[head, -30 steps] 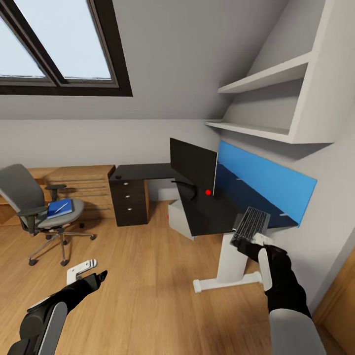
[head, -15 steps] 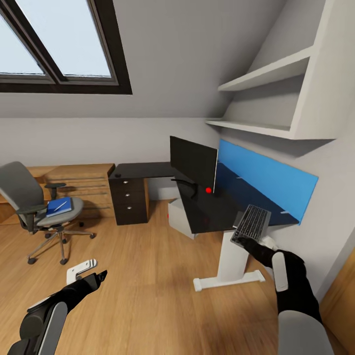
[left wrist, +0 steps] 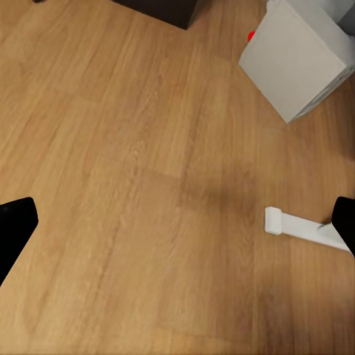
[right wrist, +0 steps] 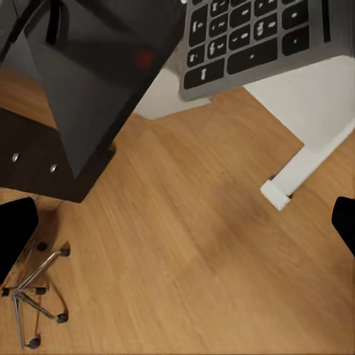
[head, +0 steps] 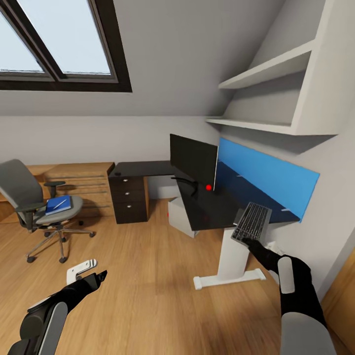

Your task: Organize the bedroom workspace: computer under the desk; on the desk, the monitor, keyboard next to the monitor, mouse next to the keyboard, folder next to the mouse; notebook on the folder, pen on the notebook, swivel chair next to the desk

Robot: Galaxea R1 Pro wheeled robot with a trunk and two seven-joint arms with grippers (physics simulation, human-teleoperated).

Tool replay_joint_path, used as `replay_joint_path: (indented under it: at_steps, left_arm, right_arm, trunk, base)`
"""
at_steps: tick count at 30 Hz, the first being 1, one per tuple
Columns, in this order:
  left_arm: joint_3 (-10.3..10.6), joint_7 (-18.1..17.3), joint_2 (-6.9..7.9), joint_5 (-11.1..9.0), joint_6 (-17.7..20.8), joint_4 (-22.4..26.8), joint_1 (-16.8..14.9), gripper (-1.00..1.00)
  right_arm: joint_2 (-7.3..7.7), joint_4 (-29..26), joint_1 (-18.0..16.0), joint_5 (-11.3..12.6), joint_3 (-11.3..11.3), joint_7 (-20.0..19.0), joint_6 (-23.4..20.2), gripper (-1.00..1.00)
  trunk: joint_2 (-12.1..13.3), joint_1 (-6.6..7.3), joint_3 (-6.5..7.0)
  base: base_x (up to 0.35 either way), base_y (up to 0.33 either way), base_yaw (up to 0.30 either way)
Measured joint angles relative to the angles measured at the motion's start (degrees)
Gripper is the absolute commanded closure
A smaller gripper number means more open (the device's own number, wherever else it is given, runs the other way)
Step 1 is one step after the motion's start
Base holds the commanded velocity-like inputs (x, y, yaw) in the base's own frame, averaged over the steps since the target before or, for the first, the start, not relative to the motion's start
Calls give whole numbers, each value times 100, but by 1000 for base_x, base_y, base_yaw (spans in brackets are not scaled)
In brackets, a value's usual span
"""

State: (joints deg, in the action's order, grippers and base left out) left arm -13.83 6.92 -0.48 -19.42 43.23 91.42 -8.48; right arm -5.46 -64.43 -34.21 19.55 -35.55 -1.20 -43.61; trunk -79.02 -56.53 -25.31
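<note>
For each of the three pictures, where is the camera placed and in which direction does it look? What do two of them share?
Head view: on the robot's head, looking forward and down at the desk, monitor and swivel chair; both arms show, left gripper.
Left wrist view: on the left arm, looking down at the floor and computer; dark fingertips.
Right wrist view: on the right arm, looking down past the keyboard; dark fingertips.
Shared: keyboard in head and right wrist views.

The monitor stands on the desk, the keyboard lies on the desk's near end in front of the monitor, the computer sits on the floor under the desk, and far to the left the folder lies on the swivel chair.
</note>
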Motion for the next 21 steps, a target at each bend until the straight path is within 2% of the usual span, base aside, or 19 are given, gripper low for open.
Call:
replay_joint_path:
  at_steps: [2, 3, 4, 5, 6, 8, 9, 11, 12, 16, 21]
  left_arm:
    - [0, 0, -4, 0, 0, 0, 0, -100]
    - [0, 0, -6, 0, 3, 0, 0, -100]
    - [0, 0, -9, 0, 10, 0, 0, -100]
    - [0, 0, -9, 0, 11, 0, 0, -100]
    - [0, 0, -9, 0, 14, 0, 0, -100]
    - [0, 0, -10, 0, 15, 0, 0, -100]
    - [0, 0, -10, 0, 16, 0, 0, -100]
    - [0, 0, -10, 0, 17, 0, 0, -100]
    - [0, 0, -10, 0, 17, 0, 0, -100]
    - [0, 0, -10, 0, 17, 0, 0, -100]
    - [0, 0, -9, 0, 17, 0, 0, -100]
  right_arm:
    - [26, 9, 0, 127, -29, 0, 18, -100]
    - [56, 16, 0, 316, -47, 0, 30, -100]
    - [145, 25, 0, 996, -69, 3, 45, -100]
    - [172, 32, 0, 1161, -71, 5, 47, -100]
    - [228, 54, 0, 1434, -77, 13, 50, -100]
    - [290, 113, 0, 1652, -81, 22, 50, -100]
    - [376, 312, 4, 1831, -84, 25, 53, -100]
    - [443, 526, 9, 1914, -86, 22, 60, -100]
    - [561, 857, 12, 1973, -88, 15, 82, -100]
    - [749, 1263, 16, 2073, -67, 7, 154, -100]
    - [759, 1328, 16, 2326, -65, -21, 442, -100]
  trunk:
    - [-80, -44, -36]
    - [-120, -66, -54]
    - [-161, -88, -72]
    - [-201, -110, -90]
    - [-241, -132, -108]
    - [-321, -176, -144]
    - [-361, -198, -162]
    - [-441, -242, -198]
    - [-481, -264, -216]
    - [-642, -352, -288]
    - [-843, -461, -377]
  base:
    - [0, 0, 0]
    - [0, 0, 0]
    - [0, 0, 0]
    - [0, 0, 0]
    - [0, 0, 0]
    - [0, 0, 0]
    - [0, 0, 0]
    - [0, 0, 0]
    - [0, 0, 0]
    - [0, 0, 0]
    - [0, 0, 0]
